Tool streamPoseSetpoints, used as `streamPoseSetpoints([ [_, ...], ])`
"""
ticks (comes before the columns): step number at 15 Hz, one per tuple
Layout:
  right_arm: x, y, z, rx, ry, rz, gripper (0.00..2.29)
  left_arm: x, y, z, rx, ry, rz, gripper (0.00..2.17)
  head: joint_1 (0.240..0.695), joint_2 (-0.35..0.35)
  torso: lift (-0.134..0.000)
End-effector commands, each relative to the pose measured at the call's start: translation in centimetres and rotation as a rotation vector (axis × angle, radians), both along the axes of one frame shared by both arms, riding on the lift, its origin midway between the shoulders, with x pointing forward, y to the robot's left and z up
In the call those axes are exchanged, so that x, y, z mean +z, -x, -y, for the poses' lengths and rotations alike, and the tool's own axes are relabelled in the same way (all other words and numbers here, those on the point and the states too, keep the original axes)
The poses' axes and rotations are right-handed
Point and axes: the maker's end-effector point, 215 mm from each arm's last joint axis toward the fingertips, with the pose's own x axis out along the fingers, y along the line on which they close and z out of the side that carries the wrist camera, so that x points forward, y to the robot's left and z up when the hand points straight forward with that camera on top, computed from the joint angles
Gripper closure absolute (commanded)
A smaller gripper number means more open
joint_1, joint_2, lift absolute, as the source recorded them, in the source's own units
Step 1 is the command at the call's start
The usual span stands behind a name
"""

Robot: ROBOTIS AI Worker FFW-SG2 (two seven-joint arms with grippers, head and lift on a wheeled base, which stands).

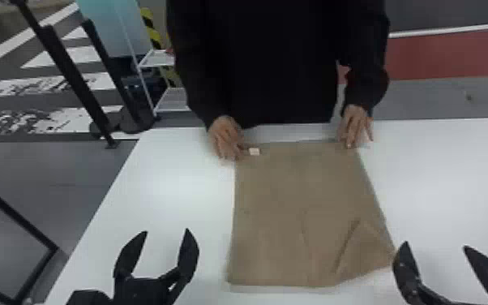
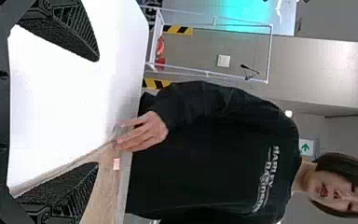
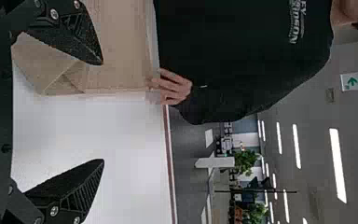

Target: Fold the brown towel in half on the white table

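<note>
Have the brown towel (image 1: 296,202) laid out on the white surface (image 1: 174,182), between the two tools but farther forward for most of its length. Find a diagonal crease (image 1: 348,243) in the near right part, and a small pale tag (image 1: 254,151) by the far left corner. Notice one person's hand (image 1: 226,138) at that corner and the other hand (image 1: 356,125) on the far right corner — both reaching in from black sleeves (image 1: 367,73).

Hold the left tool (image 1: 166,230) over the surface, left of the towel and apart from it, released and spread wide. Hold the right tool (image 1: 436,244) by the near right corner, likewise released — one finger right next to the cloth in the head view. Cannot tell contact from a narrow gap there.

Beyond the surface, see a white shelf cart (image 1: 158,58) and black posts (image 1: 69,77) to the left; in the right wrist view, also make out a green plant (image 3: 246,161) and a green-arrow sign (image 3: 353,82).
</note>
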Motion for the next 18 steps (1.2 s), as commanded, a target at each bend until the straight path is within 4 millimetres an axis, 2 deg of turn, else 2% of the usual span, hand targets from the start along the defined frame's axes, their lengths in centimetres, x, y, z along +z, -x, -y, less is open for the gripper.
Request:
streamPoseSetpoints([
  [1, -0.05, 0.08, 0.02, 0.001, 0.001, -0.001, 0.15, -0.12, 0.05, 0.05, 0.0, 0.0, -0.004, 0.08, 0.695, 0.253, -0.126],
  [18, -0.81, 0.04, 0.3, -0.004, 0.006, -0.011, 0.15, -0.72, -0.2, 0.34, -0.006, 0.004, -0.013, 0.08, 0.695, 0.242, -0.126],
])
